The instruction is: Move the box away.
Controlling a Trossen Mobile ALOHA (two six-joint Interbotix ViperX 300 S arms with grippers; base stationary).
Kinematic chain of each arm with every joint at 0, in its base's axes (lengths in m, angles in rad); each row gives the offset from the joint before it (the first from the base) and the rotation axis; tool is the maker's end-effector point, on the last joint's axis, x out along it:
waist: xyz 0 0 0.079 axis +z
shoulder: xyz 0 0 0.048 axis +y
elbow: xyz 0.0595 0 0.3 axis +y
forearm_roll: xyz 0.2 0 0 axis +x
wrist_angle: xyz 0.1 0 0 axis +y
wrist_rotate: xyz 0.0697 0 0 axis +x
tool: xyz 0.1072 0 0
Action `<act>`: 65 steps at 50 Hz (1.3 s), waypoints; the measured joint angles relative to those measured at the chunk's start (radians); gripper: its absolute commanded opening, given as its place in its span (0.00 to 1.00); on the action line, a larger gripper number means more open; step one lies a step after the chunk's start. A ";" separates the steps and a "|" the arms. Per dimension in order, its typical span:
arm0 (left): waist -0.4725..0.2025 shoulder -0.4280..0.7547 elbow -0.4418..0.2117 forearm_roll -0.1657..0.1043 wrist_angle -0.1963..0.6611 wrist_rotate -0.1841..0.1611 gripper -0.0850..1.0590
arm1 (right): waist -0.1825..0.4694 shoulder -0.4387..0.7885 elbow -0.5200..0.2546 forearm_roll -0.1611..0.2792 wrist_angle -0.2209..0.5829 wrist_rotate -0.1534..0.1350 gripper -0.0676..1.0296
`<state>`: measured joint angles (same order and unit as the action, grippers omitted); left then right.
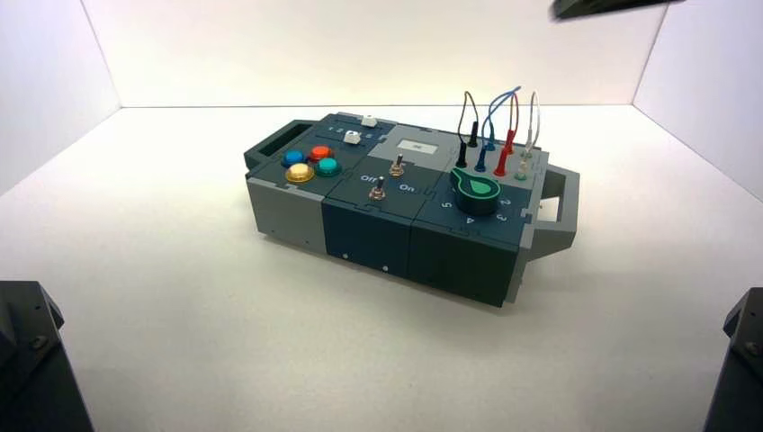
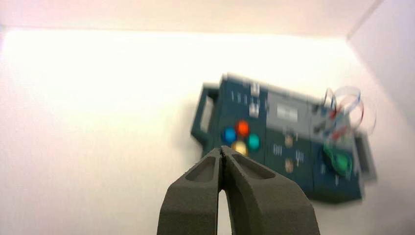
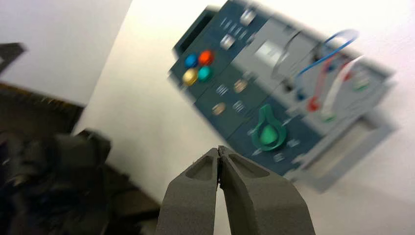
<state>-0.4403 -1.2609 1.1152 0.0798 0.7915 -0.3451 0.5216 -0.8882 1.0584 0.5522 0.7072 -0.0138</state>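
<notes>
four push buttons point(image 1: 321, 153), two toggle switches point(image 1: 378, 191), one dial point(image 1: 476, 193)

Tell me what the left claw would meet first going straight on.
Probably the box, near its yellow button, which shows just past the tips of the left claw; depth is unclear, so it might pass over.

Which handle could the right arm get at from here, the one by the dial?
Probably yes: the right gripper is shut, but nothing shows between it and that handle.
</notes>
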 measured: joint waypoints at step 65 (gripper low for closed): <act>-0.176 0.693 -0.198 -0.006 0.077 0.259 0.05 | 0.187 0.250 0.112 0.206 -0.054 0.000 0.04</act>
<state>-0.6167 -0.5676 0.9173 0.0736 0.8682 -0.0859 0.7087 -0.6381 1.1704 0.7578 0.6535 -0.0138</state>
